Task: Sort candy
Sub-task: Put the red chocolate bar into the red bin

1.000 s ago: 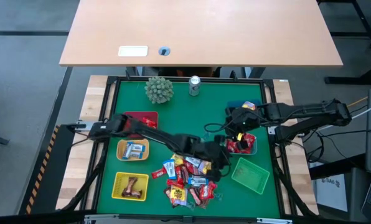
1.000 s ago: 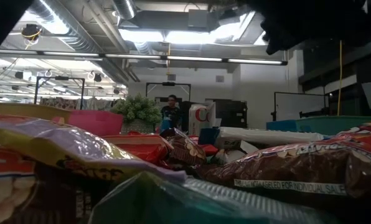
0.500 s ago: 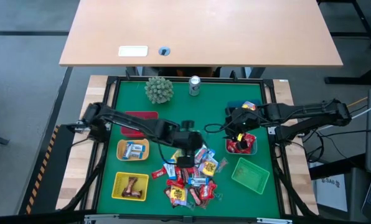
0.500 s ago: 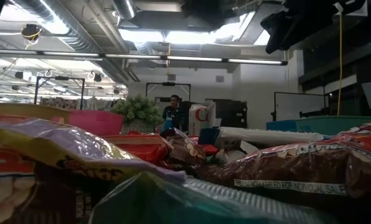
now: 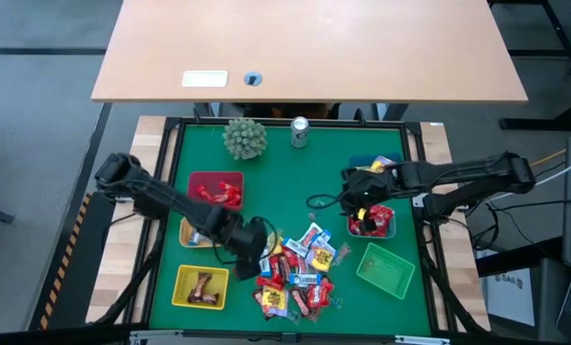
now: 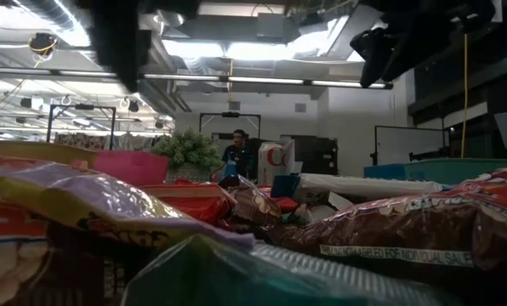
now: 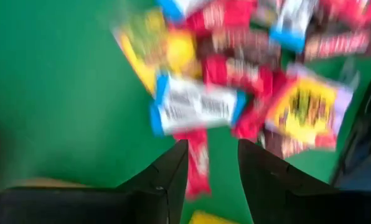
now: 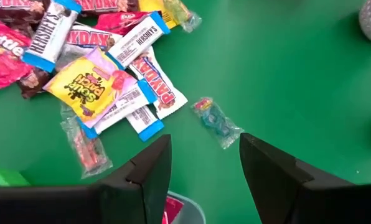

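Note:
The candy [image 5: 292, 273] lies in a loose pile of shiny red, yellow, blue-white and brown wrappers on the green mat near the front middle. My left gripper [image 5: 254, 245] hovers open over the pile's left edge; in the left wrist view its fingers [image 7: 167, 180] stand apart above a red sweet [image 7: 198, 163] and a blue-white bar [image 7: 198, 109]. My right gripper [image 5: 355, 198] hangs open at the right, above the mat beside a basket of red sweets [image 5: 372, 223]. Its wrist view shows the gripper [image 8: 204, 163] with nothing between the fingers and the candy [image 8: 104, 74] farther off.
Small baskets ring the pile: red [image 5: 216, 189], orange [image 5: 194, 233] under my left arm, yellow [image 5: 201, 287], green [image 5: 384, 269], blue [image 5: 374, 163]. A spiky green ball [image 5: 244, 138] and a silver can [image 5: 300, 132] stand at the far edge. One clear-wrapped sweet [image 8: 215, 121] lies alone.
My left gripper has swept across the candy pile from its right side toward the table's left edge, rolling its wrist as it went, and now stands over the pile's left edge. Its fingers stay apart.

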Available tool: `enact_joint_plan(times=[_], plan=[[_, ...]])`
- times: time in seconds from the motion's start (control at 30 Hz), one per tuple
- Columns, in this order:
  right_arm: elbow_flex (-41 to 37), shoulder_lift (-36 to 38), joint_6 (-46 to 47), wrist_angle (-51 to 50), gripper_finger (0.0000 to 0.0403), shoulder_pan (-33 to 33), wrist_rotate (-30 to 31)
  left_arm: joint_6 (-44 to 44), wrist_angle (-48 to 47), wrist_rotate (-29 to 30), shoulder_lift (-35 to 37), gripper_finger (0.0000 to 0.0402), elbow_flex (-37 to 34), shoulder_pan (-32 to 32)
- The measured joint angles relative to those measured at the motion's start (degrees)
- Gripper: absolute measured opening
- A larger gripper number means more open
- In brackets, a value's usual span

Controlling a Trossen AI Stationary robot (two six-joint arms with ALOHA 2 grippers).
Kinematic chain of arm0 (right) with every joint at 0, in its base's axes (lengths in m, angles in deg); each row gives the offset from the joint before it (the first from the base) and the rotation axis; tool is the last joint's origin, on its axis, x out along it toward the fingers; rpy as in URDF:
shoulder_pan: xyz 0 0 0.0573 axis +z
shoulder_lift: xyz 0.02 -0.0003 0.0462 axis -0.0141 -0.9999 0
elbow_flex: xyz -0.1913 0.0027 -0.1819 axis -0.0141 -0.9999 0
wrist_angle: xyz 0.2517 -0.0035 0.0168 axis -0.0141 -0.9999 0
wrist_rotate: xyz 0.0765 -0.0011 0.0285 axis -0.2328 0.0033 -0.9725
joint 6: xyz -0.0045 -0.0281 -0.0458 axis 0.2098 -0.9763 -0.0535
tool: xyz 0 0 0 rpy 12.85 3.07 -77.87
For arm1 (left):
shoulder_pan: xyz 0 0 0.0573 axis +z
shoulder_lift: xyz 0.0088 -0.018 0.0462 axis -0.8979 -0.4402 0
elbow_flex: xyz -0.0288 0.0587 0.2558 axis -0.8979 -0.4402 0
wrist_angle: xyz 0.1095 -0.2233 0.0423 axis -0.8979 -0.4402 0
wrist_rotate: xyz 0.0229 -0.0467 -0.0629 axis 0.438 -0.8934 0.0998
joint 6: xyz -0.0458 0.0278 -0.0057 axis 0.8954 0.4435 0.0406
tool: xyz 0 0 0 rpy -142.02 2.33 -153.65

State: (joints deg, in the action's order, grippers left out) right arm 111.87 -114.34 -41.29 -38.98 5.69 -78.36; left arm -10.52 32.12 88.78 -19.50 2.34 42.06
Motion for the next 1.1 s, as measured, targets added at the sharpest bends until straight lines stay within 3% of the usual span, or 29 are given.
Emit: enact_joint_plan(times=[0.43, 0.7, 1.1], plan=[[0.0, -3.5, 0.0, 1.1, 0.0189, 0.0, 0.0, 8.2, 2.6, -1.8, -0.1, 0.0126, -7.2, -4.9], [0.0, -3.5, 0.0, 1.2, 0.0189, 0.0, -0.1, 8.4, 11.1, -6.2, -0.2, 0.0126, -11.5, -4.7], [0.0, -3.5, 0.0, 1.9, 0.0189, 0.0, -0.1, 7.6, 18.9, 0.0, -0.4, 0.0126, -15.3, -4.6]])
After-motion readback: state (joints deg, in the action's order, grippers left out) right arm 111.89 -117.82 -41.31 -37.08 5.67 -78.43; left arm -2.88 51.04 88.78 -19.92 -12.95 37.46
